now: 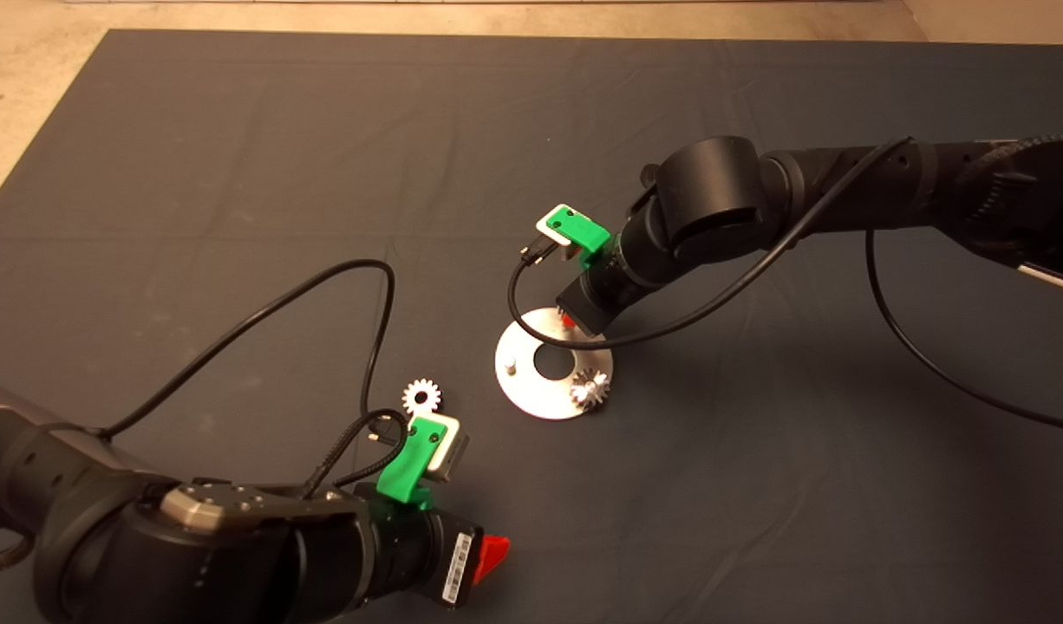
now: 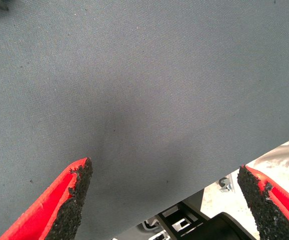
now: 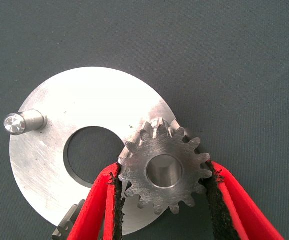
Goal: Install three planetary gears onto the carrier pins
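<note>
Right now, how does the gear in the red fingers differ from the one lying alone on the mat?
The held gear is pinched by the right gripper above the silver disc; the loose gear lies flat on the mat, untouched, beside the disc. Both are small, silvery, toothed, with round bores.

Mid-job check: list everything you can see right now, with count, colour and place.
planetary gears: three, silvery-grey; one on the disc's near-right pin, one loose on the mat, one held over the disc.
disc: one, silver, mid-mat.
bare pin: one, silver, on the disc's left side.
mat: one, dark.
floor: beige, beyond the mat's far edge.
right gripper: red fingers shut on a gear, over the disc.
left gripper: open, parked at the mat's near edge.
</note>
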You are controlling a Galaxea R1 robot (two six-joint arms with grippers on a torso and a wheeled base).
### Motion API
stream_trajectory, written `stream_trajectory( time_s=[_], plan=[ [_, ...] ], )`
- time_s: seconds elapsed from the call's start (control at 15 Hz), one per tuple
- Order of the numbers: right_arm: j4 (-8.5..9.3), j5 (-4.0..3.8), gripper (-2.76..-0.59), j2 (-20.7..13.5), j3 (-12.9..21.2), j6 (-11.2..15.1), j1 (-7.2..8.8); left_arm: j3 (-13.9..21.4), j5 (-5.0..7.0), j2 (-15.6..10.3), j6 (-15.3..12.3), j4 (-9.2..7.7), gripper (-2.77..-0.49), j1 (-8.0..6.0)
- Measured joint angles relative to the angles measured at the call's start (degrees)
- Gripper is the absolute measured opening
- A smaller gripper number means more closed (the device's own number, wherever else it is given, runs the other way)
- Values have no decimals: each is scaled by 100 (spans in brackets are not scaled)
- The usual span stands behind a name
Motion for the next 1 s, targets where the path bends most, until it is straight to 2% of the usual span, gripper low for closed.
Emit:
stream_trajectory(
  time_s=[0.2, 0.27, 0.4, 1.0],
  plan=[
    [-63, 9, -244, 0, -68, 0, 0, 0, 0, 1, 0, 2, -119, 0],
    [-67, 46, -244, -2, -77, 0, 0, 0, 0, 12, -1, 2, -119, -2],
    [-67, 179, -244, 0, -118, 0, 0, 0, 0, 15, -1, 2, -119, 0],
    [-80, 190, -245, -33, -129, 0, 0, 0, -1, 15, -4, 2, -119, -1]
  ],
)
